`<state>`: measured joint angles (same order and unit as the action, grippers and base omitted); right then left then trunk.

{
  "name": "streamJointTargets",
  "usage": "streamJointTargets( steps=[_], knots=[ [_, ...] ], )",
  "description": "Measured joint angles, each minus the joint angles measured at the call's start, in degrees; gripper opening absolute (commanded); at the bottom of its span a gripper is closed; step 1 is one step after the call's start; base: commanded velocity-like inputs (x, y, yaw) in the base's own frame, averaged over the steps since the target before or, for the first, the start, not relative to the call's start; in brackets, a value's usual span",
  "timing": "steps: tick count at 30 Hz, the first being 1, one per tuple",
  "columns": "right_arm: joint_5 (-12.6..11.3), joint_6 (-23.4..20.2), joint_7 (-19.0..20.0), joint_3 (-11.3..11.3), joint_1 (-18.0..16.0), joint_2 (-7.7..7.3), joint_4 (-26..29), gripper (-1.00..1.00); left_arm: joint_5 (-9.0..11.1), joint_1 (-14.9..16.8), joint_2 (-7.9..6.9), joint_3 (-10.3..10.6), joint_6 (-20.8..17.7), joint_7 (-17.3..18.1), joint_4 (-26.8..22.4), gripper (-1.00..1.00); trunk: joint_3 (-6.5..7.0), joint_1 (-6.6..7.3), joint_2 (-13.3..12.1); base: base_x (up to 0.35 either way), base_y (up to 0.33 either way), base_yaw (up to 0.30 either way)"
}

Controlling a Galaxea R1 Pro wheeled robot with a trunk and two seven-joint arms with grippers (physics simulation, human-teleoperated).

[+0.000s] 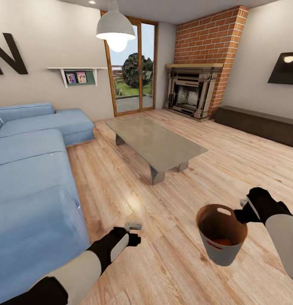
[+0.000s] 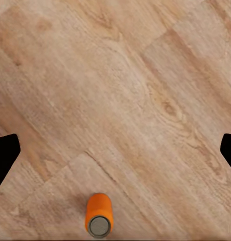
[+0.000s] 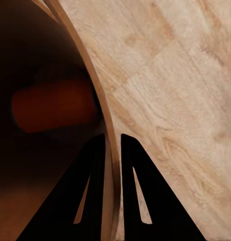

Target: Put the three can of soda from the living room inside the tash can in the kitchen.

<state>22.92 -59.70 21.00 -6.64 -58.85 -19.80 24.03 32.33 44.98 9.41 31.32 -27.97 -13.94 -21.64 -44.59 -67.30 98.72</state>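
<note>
My right gripper (image 1: 241, 214) is shut on the rim of the copper-brown trash can (image 1: 224, 254), held above the wooden floor at the lower right. In the right wrist view one finger is inside the bin wall (image 3: 90, 75) and the other outside (image 3: 112, 145). One orange soda can (image 1: 222, 242) lies in the bin's bottom (image 3: 55, 108). My left gripper (image 1: 133, 231) hangs low over the floor beside the sofa, its fingers spread wide (image 2: 120, 150). Below it another orange soda can (image 2: 98, 216) with a grey top rests on the floorboards, outside the fingers. A third can is out of view.
The blue corner sofa (image 1: 32, 169) is close on the left. The grey coffee table (image 1: 157, 142) stands ahead in the middle. Beyond are the brick fireplace (image 1: 193, 91), the dark bench (image 1: 260, 123), the wall TV (image 1: 286, 67) and a glass door (image 1: 131, 67).
</note>
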Motion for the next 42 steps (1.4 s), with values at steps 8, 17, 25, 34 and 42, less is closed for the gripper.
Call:
streamJointTargets(
  steps=[8, 17, 25, 34, 42],
  knots=[
    [-0.4, -0.13, 0.11, 0.39, 2.1, 1.46, -1.82, -1.0, 0.09, -0.37, 0.0, -0.02, 3.05, 0.05, 3.3, 1.0, 0.0, 0.0, 0.0, 0.0, 0.0, 0.0],
    [-1.59, -0.3, 0.1, 0.22, 3.49, 5.07, -2.91, -1.0, 2.07, -0.41, -0.06, -0.07, 3.07, -0.25, 4.28, 1.0, 0.0, 0.0, 0.0, 0.0, 0.0, 0.0],
    [-0.93, 2.55, 0.08, -0.11, 6.6, 5.13, -3.73, -1.0, 3.5, -0.39, -0.07, -0.02, 2.79, -0.29, 5.71, 1.0, 0.0, 0.0, 0.0, 0.0, 0.0, 0.0],
    [-1.27, 4.51, 0.05, 0.05, 9.18, 5.96, -4.03, -1.0, 3.7, -0.34, -0.09, -0.12, 2.75, -0.28, 7.41, 1.0, 0.0, 0.0, 0.0, 0.0, 0.0, 0.0],
    [-0.55, 4.3, 0.27, -0.32, 9.12, 5.83, -3.53, -1.0, 3.7, -0.39, -0.09, -0.04, 2.8, -0.29, 8.09, 1.0, 0.01, 0.0, 0.0, 0.0, 0.0, 0.0]
  ],
)
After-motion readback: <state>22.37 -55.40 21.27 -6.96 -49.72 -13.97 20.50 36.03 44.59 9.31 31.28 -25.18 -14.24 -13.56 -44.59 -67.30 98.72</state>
